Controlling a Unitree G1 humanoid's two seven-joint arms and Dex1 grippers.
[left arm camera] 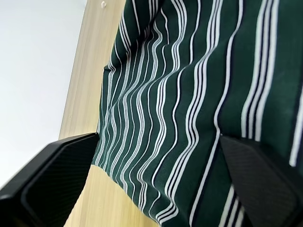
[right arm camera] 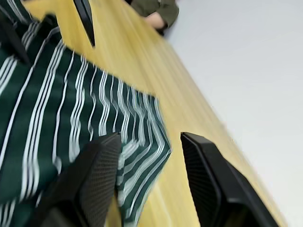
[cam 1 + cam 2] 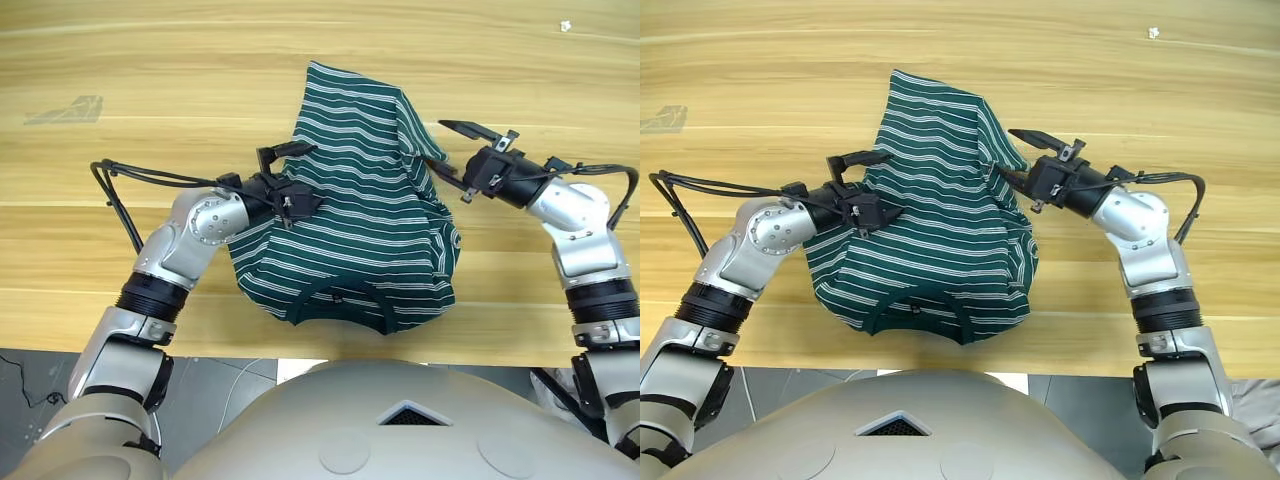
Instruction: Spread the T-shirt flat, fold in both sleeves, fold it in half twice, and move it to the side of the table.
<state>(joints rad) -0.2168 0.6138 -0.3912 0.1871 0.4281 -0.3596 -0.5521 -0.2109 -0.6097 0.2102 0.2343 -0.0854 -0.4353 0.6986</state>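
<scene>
- Because the T-shirt (image 3: 350, 200) lies mostly flat with its right side folded in, I judge the task to be past the spreading, at the folding; the garment sits on the table (image 3: 150, 60) near its front edge, roughly between my two arms, with the collar (image 3: 335, 297) turned toward me.
- Left gripper (image 3: 290, 178): placed at the shirt's left flank, jaws wide and straddling the cloth's edge; nothing is pinched yet; this stance, I judge, steadies the shirt while the right hand works.
- Right gripper (image 3: 452, 150): placed at the shirt's right flank beside a raised fold, jaws likewise wide and holding nothing; the stance suggests work on the folded-in side.
- Head views: give the whole outline of the shirt, both arms, and the wood to either side; they do not settle how deep the cloth sits within each jaw.
- Left wrist view: striped fabric spans the gap between my fingers (image 1: 52, 175); closing here would likely catch a thick fold.
- Right wrist view: a pointed corner of hem lies between my fingers (image 2: 97, 175), with wood beneath it; closing here would likely catch a thin edge; the other arm's finger (image 2: 85, 19) appears farther off across the shirt.
</scene>
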